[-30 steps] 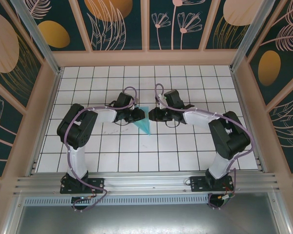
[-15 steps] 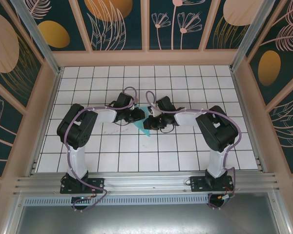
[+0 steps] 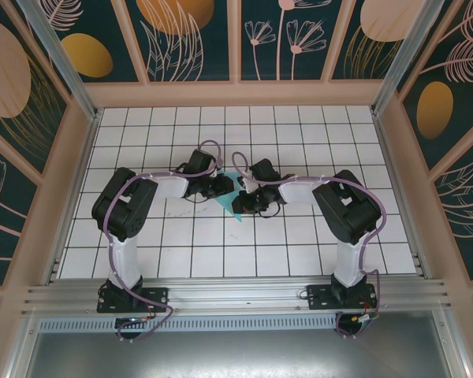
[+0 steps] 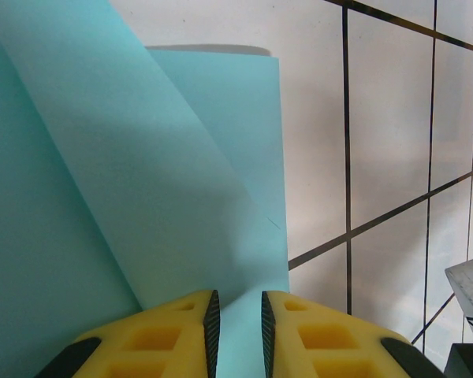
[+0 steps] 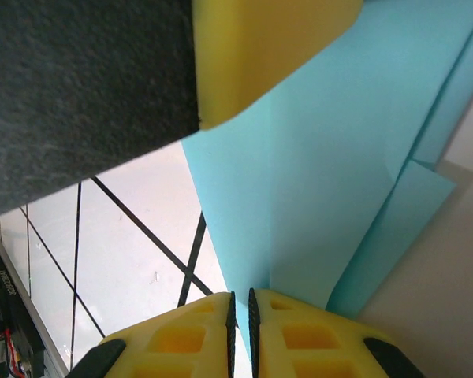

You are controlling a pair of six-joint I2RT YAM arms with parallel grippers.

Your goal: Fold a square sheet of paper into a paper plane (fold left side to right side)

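The white grid-tiled table has two white-and-black robot arms reaching in from the near edge, the left arm and the right arm meeting nose to nose at its middle. Between them lies the thin turquoise-blue sheet of paper, creased into a pointed shape with one flap lifted off the tiles. The left gripper is open over the sheet, and the right gripper, just beside it, is at the sheet's edge with its yellow fingers almost touching.

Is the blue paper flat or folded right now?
Folded: the paper shows overlapping layers and a raised flap in the left wrist view.
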